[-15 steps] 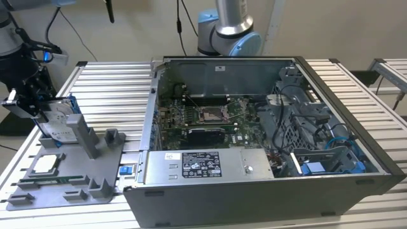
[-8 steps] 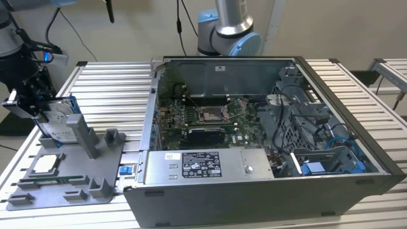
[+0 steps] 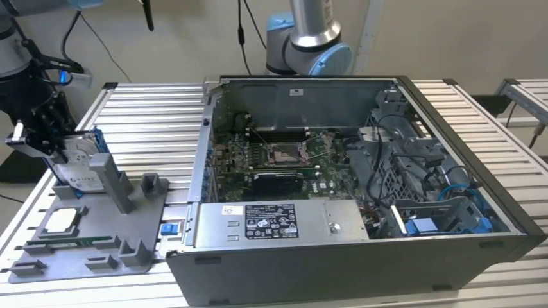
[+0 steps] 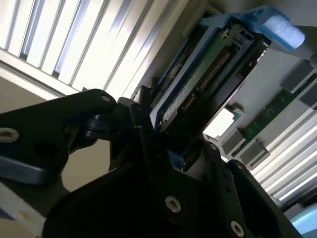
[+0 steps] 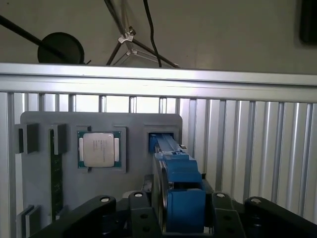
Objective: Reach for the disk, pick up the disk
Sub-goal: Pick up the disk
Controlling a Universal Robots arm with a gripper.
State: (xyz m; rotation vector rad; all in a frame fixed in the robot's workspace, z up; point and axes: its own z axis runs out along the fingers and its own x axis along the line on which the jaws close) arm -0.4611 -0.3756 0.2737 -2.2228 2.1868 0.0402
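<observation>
gripper (image 5: 184, 204) has its black fingers clamped on either side of the disk (image 5: 177, 166), on the blue bracket, so the reach is done and the grasp looks made. the lift is the open bit: the disk stands on edge at its slot in the grey parts tray (image 3: 86, 260), at the exterior view's left beside the open pc case (image 3: 342, 273), and i can't tell if it's clear of the slot. writing: white label on the disk, black label on the power supply (image 3: 274, 221) (print on both too small to make out).
</observation>
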